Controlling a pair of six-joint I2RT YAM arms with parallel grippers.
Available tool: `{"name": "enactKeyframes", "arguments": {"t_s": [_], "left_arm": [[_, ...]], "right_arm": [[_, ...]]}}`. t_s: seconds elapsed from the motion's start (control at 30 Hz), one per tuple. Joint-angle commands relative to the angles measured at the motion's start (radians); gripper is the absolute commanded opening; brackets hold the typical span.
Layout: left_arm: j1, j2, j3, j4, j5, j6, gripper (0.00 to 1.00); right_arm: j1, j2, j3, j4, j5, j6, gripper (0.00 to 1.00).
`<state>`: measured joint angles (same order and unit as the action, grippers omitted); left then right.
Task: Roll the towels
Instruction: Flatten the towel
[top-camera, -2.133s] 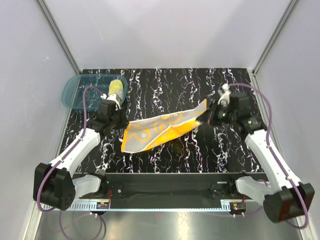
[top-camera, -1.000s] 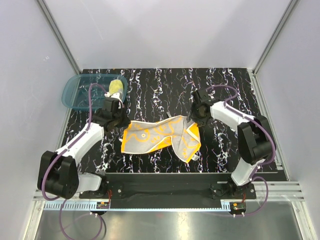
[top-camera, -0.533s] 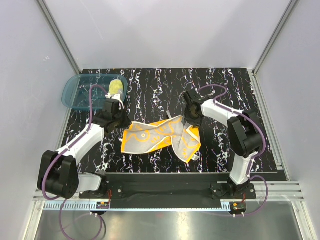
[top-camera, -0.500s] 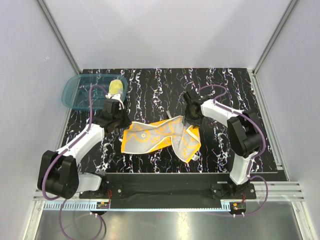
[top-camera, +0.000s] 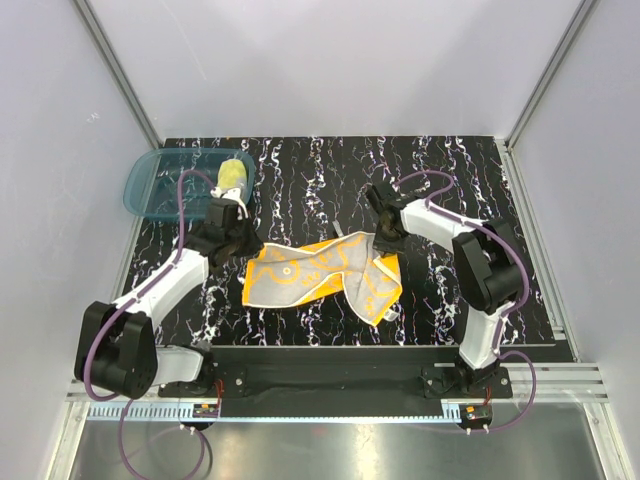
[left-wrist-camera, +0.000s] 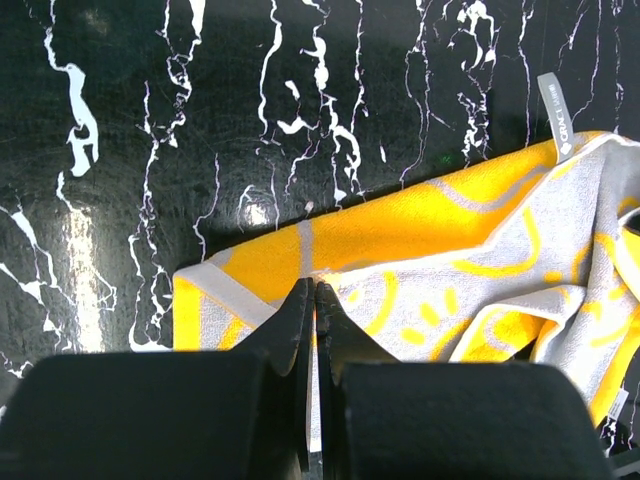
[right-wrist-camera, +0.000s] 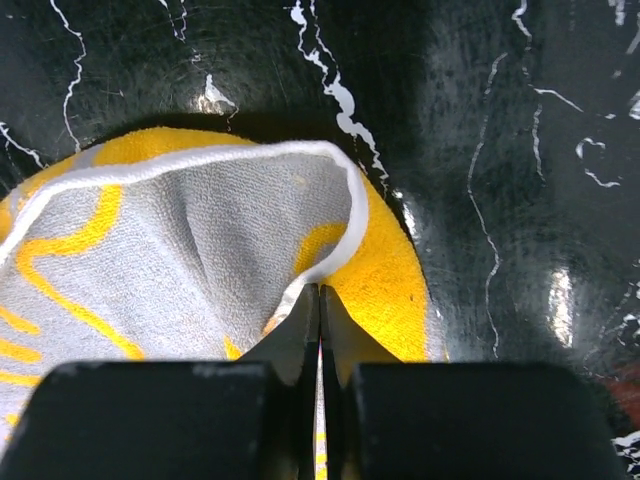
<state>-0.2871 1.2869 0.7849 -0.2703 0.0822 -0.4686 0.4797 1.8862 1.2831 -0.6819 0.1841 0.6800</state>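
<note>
table (top-camera: 300, 165): carrying everything on its black marbled top
orange towel (top-camera: 300, 272): lying crumpled and part-folded towards the middle of the near edge; not rolled yet, so most of the work is waiting here
basin (top-camera: 150, 190): sitting at the far left corner
yellow towel (top-camera: 232, 176): resting in the basin, looking rolled and likely finished
left gripper (left-wrist-camera: 313, 292): pinching the orange towel's left edge; jaws tight together
right gripper (right-wrist-camera: 320, 292): nipping its right-hand fold; jaws tight together
</note>
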Motion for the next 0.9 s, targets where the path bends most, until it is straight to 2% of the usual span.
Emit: {"name": "enactKeyframes", "arguments": {"t_s": [0.0,0.33,0.37,0.4,0.43,0.5,0.63,0.87], "left_arm": [[0.003,-0.057,-0.019,0.054,-0.031,0.001,0.0],[0.003,-0.21,-0.039,0.016,-0.079,-0.016,0.0],[0.003,-0.213,-0.041,0.011,-0.078,-0.019,0.0],[0.003,-0.216,-0.042,0.003,-0.079,-0.021,0.0],[0.003,-0.222,-0.044,0.002,-0.076,-0.024,0.0],[0.002,-0.23,-0.056,0.002,-0.073,-0.028,0.0],[0.003,-0.233,-0.073,0.009,-0.065,-0.031,0.0],[0.003,-0.228,-0.087,0.026,-0.056,-0.028,0.0]], "right_arm": [[0.007,-0.097,-0.007,-0.016,0.048,-0.003,0.0],[0.007,-0.318,-0.088,-0.015,0.037,-0.01,0.0],[0.008,-0.314,-0.087,-0.016,0.017,-0.014,0.04],[0.008,-0.308,-0.084,-0.018,0.003,-0.019,0.3],[0.008,-0.286,-0.077,-0.016,-0.009,-0.019,0.43],[0.016,-0.266,-0.073,-0.021,-0.025,-0.023,0.59],[0.066,-0.213,-0.082,-0.01,-0.02,-0.028,0.6],[0.125,-0.122,-0.073,-0.056,0.086,-0.046,0.5]]}}
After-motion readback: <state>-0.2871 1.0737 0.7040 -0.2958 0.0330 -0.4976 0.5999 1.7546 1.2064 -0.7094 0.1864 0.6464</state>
